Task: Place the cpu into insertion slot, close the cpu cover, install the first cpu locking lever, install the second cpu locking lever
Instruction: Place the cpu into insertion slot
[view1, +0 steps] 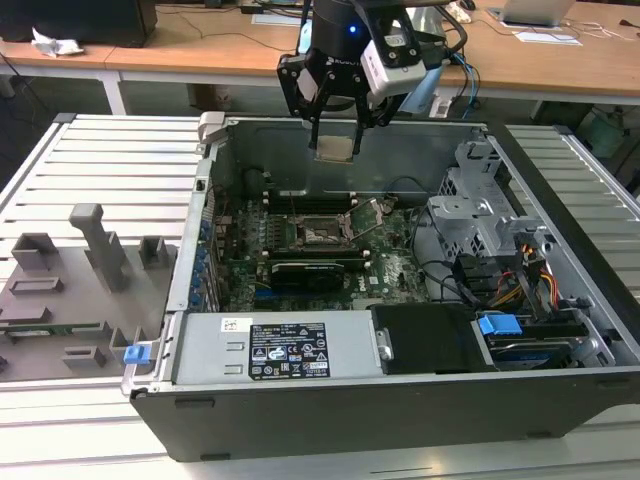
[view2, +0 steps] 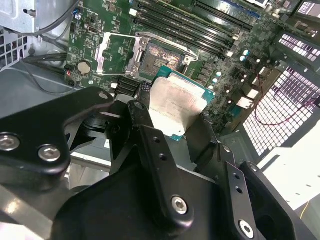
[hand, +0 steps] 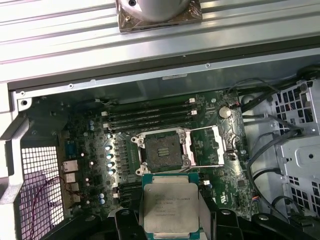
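Claw (view1: 336, 144) up high over the open computer case (view1: 400, 415), pinched tight on the chip (view1: 333, 152) from two opposite edges. Black fingers (hand: 131, 222) hugging its sides in the first wrist view. Held flat, dull silver top showing in both wrist views, green border peeking out around the metal. Well clear of the green board (hand: 90, 150) underneath.

Down on that board, the socket (hand: 162, 150) lying bare and open: dark square recess, silvery rim. Hinged cover (hand: 207, 146) swung right back, flopped just beside the socket, board visible through its big square window.

Same story in the second wrist view: chip (view2: 176, 102) in the foreground between the fingers, socket (view2: 162, 55) beyond it, cover (view2: 117, 55) thrown back alongside.

From the exterior view, chip hanging near the case's far wall, socket (view1: 322, 232) lower down, about mid-board.

Row of long black memory slots (hand: 150, 112) just past the socket. Grey box with a label (view1: 285, 350) along the near edge of the case. Grey plastic holders (view1: 90, 250) out on the slatted table (view1: 100, 160) at the exterior view's left.
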